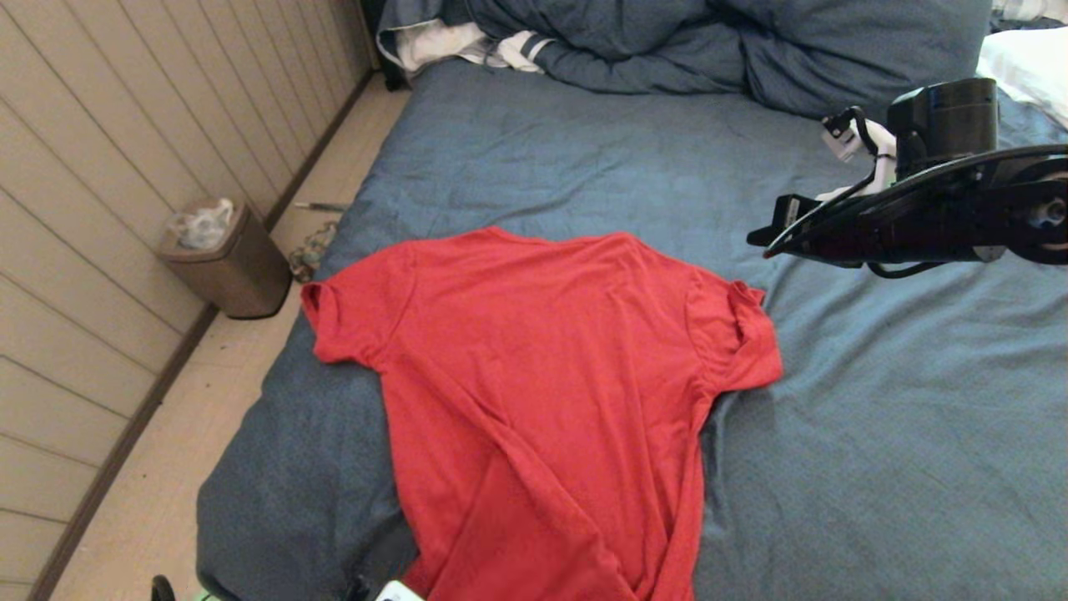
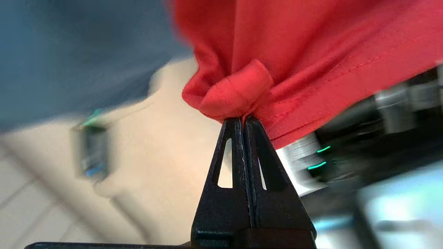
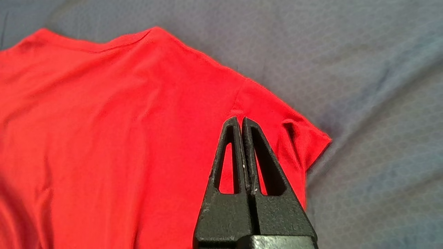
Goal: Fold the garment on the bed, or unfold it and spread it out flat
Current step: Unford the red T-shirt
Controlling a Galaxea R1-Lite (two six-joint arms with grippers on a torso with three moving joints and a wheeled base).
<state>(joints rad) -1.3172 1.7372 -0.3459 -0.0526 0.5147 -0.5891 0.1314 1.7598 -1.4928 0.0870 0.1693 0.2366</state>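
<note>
The garment (image 1: 542,392), a red T-shirt with its plain side up, lies spread on the bed (image 1: 876,434). Its sleeves point out to both sides and its lower part runs over the near edge. My left gripper (image 2: 242,119) is shut on a bunched fold of the garment (image 2: 294,62) at the hem, below the bed's near edge and out of the head view. My right gripper (image 1: 763,244) hovers above the bed just past the shirt's right sleeve (image 1: 738,334). In the right wrist view this gripper (image 3: 239,119) is shut with nothing in it, over that sleeve (image 3: 304,138).
A bunched dark-blue duvet (image 1: 667,42) and a white striped cloth (image 1: 467,42) lie at the head of the bed, with a white pillow (image 1: 1030,58) far right. A brown bin (image 1: 229,259) stands on the floor by the panelled wall at left.
</note>
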